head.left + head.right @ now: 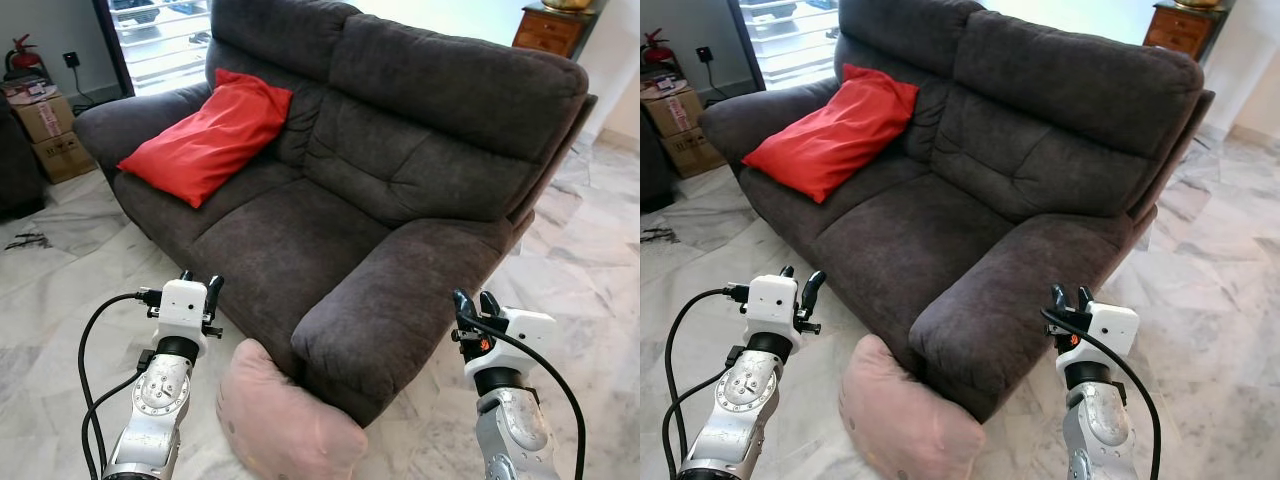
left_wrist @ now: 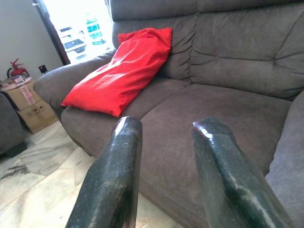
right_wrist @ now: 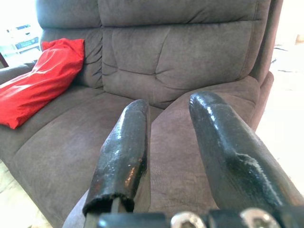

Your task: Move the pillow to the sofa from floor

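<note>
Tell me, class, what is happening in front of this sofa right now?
A humanoid robot stands before a dark grey fabric sofa. A pale pink soft pillow lies on the marble floor, against the base of the sofa's near armrest. The left gripper and the right gripper are both raised and open, holding nothing, on either side of the pillow and above it. A red pillow already leans in the sofa's far corner. The pink pillow has not been picked up yet.

Bright daylight, blown-out window, sharp focus
</note>
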